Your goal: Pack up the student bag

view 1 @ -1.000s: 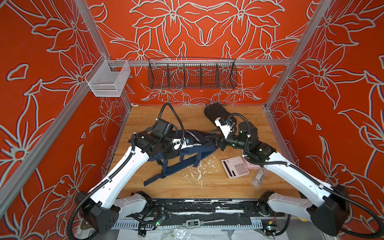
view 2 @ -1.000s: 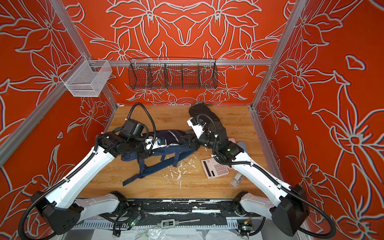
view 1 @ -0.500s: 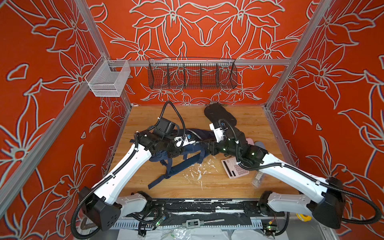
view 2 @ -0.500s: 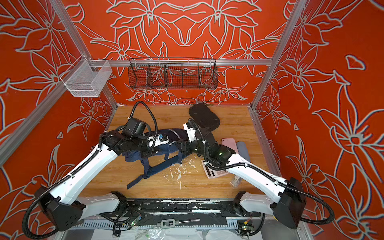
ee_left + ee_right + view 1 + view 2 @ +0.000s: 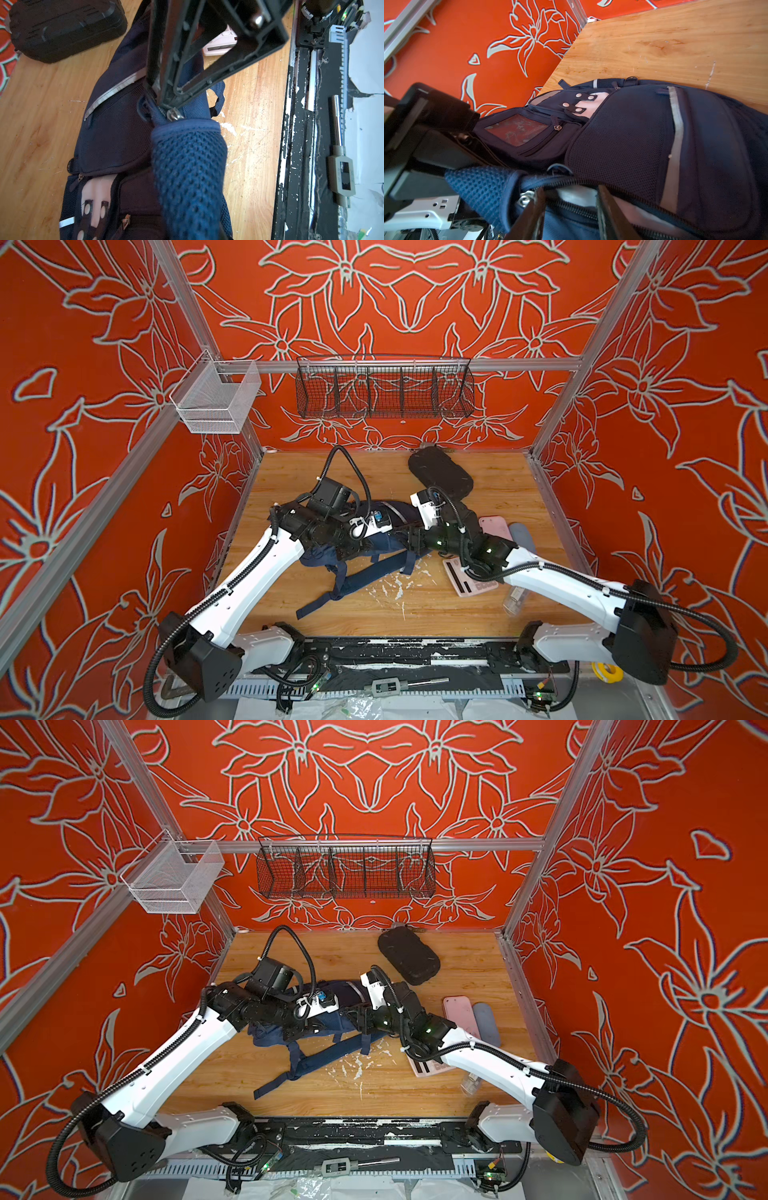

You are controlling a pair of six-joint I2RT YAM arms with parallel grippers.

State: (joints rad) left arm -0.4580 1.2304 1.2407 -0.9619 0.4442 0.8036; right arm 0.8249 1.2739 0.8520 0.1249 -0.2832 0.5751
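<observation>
Right wrist view: the left gripper [image 5: 452,166] clamps the navy-blue fabric backpack [image 5: 623,141] by its mesh edge, apparently steadying it for the right gripper [image 5: 569,191], whose jaws stand parted.

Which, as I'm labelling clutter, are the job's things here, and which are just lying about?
Job: student bag, left hand, right hand; probably for packing: pink calculator, pink case, grey case, black hard case, clear bottle.
Lying about: tap wrench, black wire basket, white mesh basket.
</observation>
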